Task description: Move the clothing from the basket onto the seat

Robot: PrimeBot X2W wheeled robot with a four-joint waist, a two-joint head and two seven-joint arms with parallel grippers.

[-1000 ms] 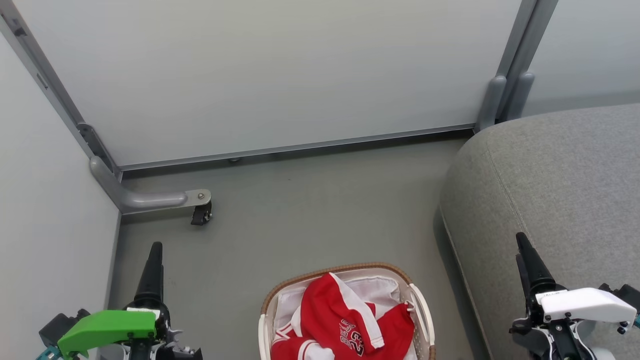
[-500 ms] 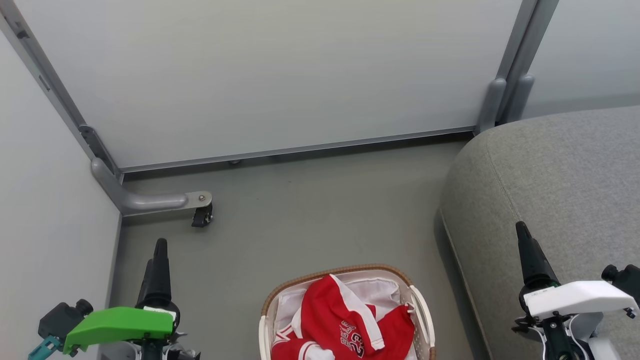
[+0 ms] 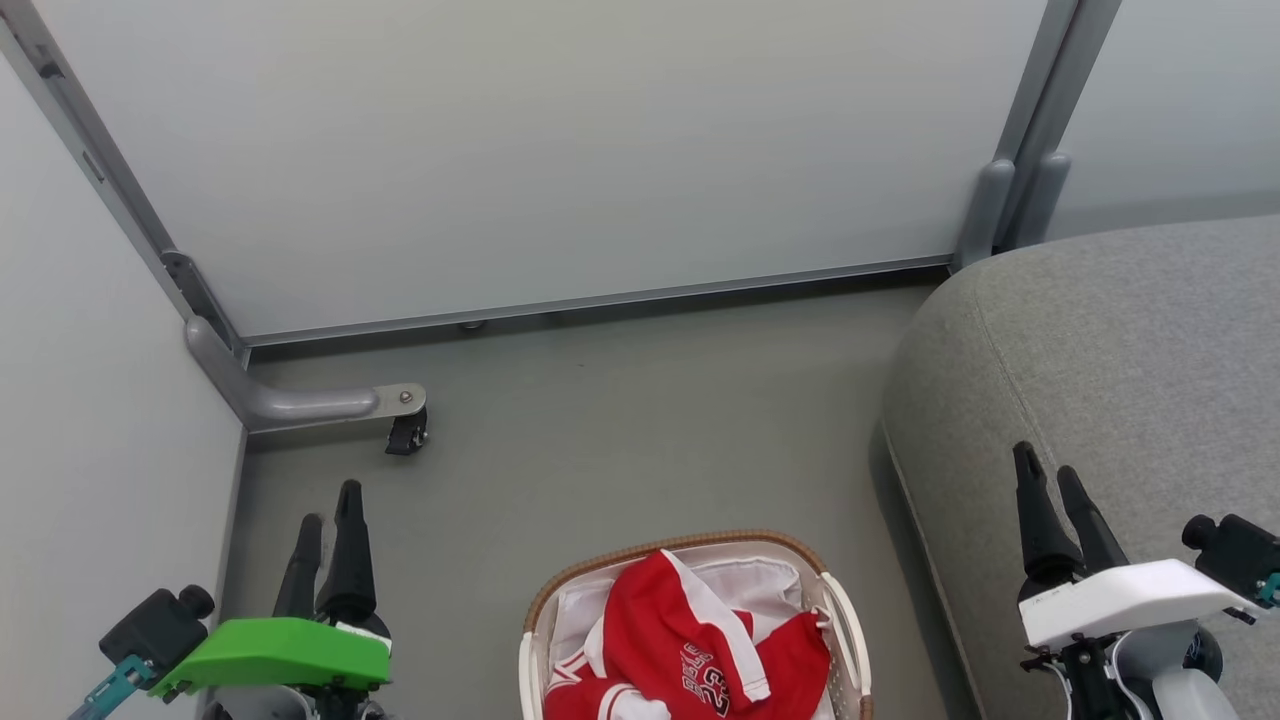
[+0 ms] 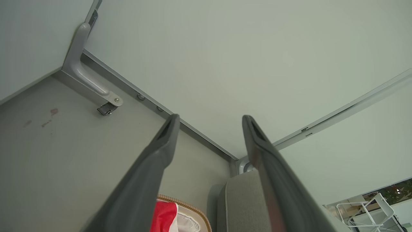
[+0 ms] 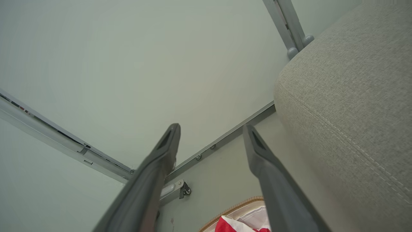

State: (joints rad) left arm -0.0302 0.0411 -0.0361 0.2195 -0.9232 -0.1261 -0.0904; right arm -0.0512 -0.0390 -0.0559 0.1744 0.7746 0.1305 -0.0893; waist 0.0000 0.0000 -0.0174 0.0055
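Both wrists are turning: the left gripper [image 3: 330, 505] and the right gripper [image 3: 1044, 462], which were showing edge-on as single spikes a second ago, are now each presenting two fingers. Each pair is standing spread and gripping nothing, as the wrist views are confirming. The left one is hovering over the floor [image 3: 620, 430], well apart from the basket [image 3: 690, 538]. The right one is hanging near the edge of the seat [image 3: 1120, 340].

Trouble is most likely waiting in the pick itself. The clothing [image 3: 690, 640] is sitting heaped in the basket on a white sheet [image 3: 750, 580], so a deep pinch is risking taking the sheet along with the red cloth. The basket is looking light, and a snagged garment may be dragging or tipping it. A trailing end could also be sweeping the floor in the gap beside the seat.

The basket's near half is running off the bottom edge of the head view, so probably more than one garment is lying there, though I cannot count them.
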